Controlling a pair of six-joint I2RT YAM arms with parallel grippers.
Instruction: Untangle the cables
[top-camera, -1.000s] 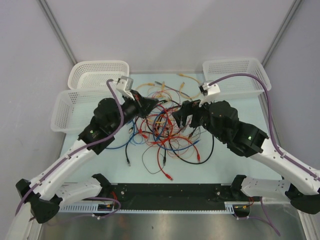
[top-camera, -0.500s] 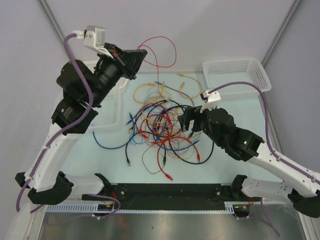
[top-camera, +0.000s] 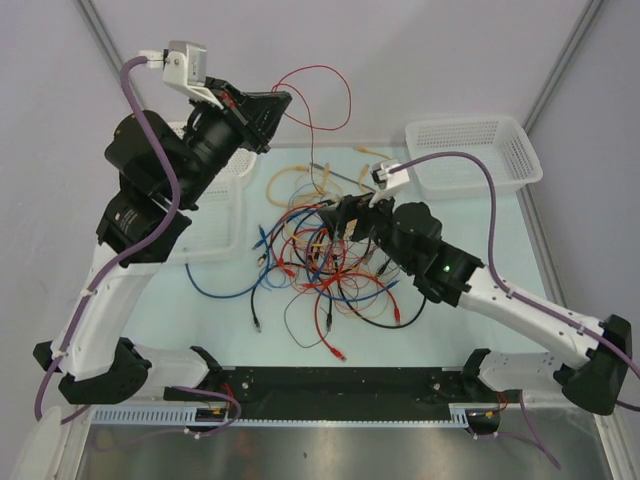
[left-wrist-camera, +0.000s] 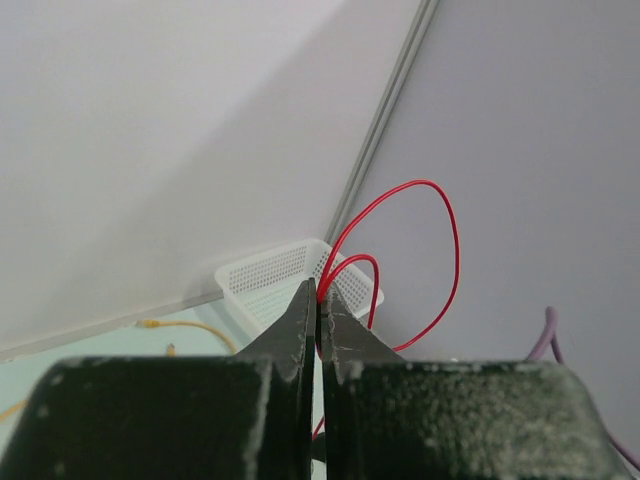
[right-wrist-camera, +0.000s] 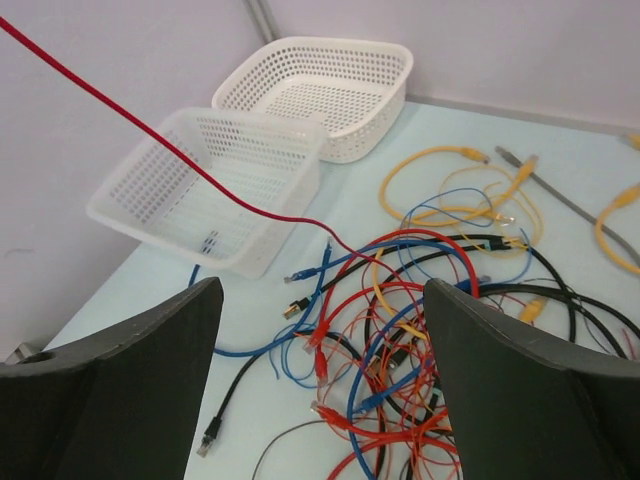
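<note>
Pale worktop (top-camera: 450, 330) carries tangled cables (top-camera: 330, 262); left end effector (left-wrist-camera: 318, 300) stays raised, pinching a red cable (left-wrist-camera: 424, 182); right end effector (right-wrist-camera: 322, 290), spread wide, has shifted leftward, seemingly over them.

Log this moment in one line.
left fingers: shut on red cable, raised high | right fingers: open over cable tangle

White perforated plastic baskets (right-wrist-camera: 250, 118), smooth plastic-sheathed cables (top-camera: 318, 262), matt black jaws (grainy, a little scuffed), smooth pale table (top-camera: 440, 330).
</note>
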